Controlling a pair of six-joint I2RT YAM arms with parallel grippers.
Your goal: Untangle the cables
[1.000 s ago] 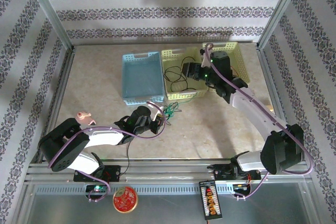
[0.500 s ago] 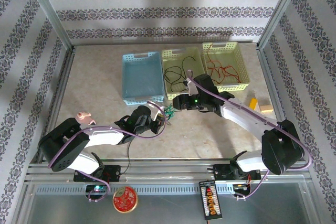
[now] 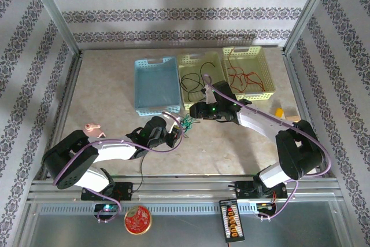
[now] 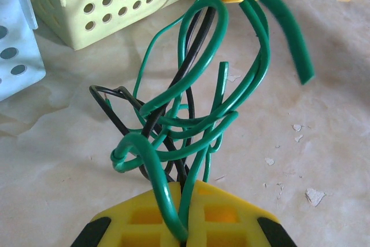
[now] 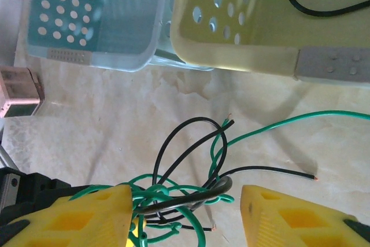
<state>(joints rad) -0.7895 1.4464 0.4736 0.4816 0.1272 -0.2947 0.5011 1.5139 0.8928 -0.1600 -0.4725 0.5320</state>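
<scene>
Left arm pose: from its base at the near-left corner the arm lies low over the table, with the forearm reaching toward the centre.
Left gripper: the yellow fingers are pressed together on strands at the near end of the tangle, and green and black wire rises straight out from between them.
Right arm pose: from its base at the near right the elbow is bent out to the right, and the forearm runs left across the table to just in front of the middle basket, with the wrist tipped down at the tangle.
Right gripper: the fingers stand wide apart and straddle the top of the tangle without clamping it.
Contact: the wires crowd against the inner face of one right finger, but the views do not show whether they press on it.
Tangle of green and black cables: it sits on the open table near the front of the middle basket, between the two grippers. The green loops are knotted around the black strands, and several loose ends splay outward.
Sorted black cables: they lie loose in the middle basket.
Sorted red cables: they lie in the right-hand basket.
Blue basket: it touches the left side of the middle basket.
</scene>
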